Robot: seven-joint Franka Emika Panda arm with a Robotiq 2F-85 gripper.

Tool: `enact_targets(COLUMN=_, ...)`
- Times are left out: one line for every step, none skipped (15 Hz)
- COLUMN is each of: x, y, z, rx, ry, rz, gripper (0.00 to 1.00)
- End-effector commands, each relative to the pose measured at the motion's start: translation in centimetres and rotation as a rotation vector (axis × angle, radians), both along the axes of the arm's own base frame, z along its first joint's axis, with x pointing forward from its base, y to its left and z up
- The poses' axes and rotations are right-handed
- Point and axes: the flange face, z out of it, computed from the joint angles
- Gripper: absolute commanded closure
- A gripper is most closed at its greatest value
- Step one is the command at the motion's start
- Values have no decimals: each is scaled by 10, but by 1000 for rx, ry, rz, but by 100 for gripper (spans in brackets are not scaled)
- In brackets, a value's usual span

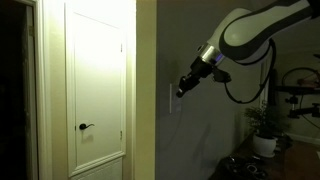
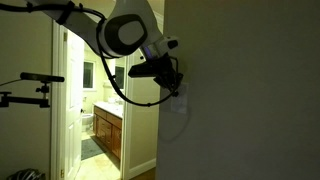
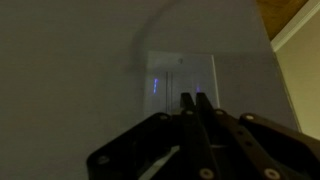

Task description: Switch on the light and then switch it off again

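Note:
The switch is a small pale upright wall plate, seen in the wrist view [image 3: 180, 76] straight ahead of the fingertips, with a faint blue glow at its left side. In both exterior views it sits on the dim wall, partly hidden behind the gripper [image 1: 171, 100] [image 2: 179, 98]. My gripper [image 3: 189, 100] is shut, fingers pressed together, tips at or just short of the plate; contact cannot be told. It also shows in both exterior views [image 1: 183, 87] [image 2: 177, 80]. The room around the wall is dark. No lamp is in view.
A white door [image 1: 96, 85] with a black handle [image 1: 85, 127] stands beside the wall corner. A potted plant [image 1: 265, 128] stands behind the arm. An open doorway shows a bathroom cabinet [image 2: 108, 130]. A black stand [image 2: 30, 85] is on the near side of it.

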Motion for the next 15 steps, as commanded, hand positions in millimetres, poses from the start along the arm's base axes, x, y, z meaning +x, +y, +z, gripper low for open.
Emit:
enact_targets(x=-31, y=3, z=4, rx=-15, ry=104, rz=70, gripper=59)
enact_targets(x=-40, y=1, z=4, rx=-19, ry=141, rz=85, gripper=52)
enact_targets(x=-45, y=-1, z=5, rx=-30, ry=170, rz=93, gripper=46)
enact_targets(x=-51, y=-3, z=4, rx=-34, ry=210, rz=95, gripper=39)
enact_targets(x=-56, y=-4, z=4, rx=-31, ry=240, rz=102, gripper=34)
enact_targets(x=-60, y=-5, z=2, rx=-31, ry=276, rz=104, gripper=26)
enact_targets(x=-63, y=-6, z=1, rx=-35, ry=308, rz=106, gripper=20)
enact_targets(x=-66, y=-8, z=-1, rx=-32, ry=342, rz=110, gripper=13)
enact_targets(x=-69, y=-8, z=-2, rx=-33, ry=369, rz=110, gripper=8)
enact_targets(x=-71, y=-9, z=-5, rx=-36, ry=403, rz=108, gripper=2)
enact_targets(x=-73, y=-9, z=-7, rx=-34, ry=425, rz=112, gripper=0)
enact_targets(x=-74, y=-10, z=-10, rx=-35, ry=450, rz=112, gripper=0)
enact_targets(x=-76, y=-10, z=-11, rx=-43, ry=466, rz=111, gripper=0)
enact_targets(x=-63, y=-4, z=-11, rx=-27, ry=436, rz=108, gripper=0)
enact_targets(x=-63, y=-4, z=-12, rx=-27, ry=441, rz=108, gripper=0)
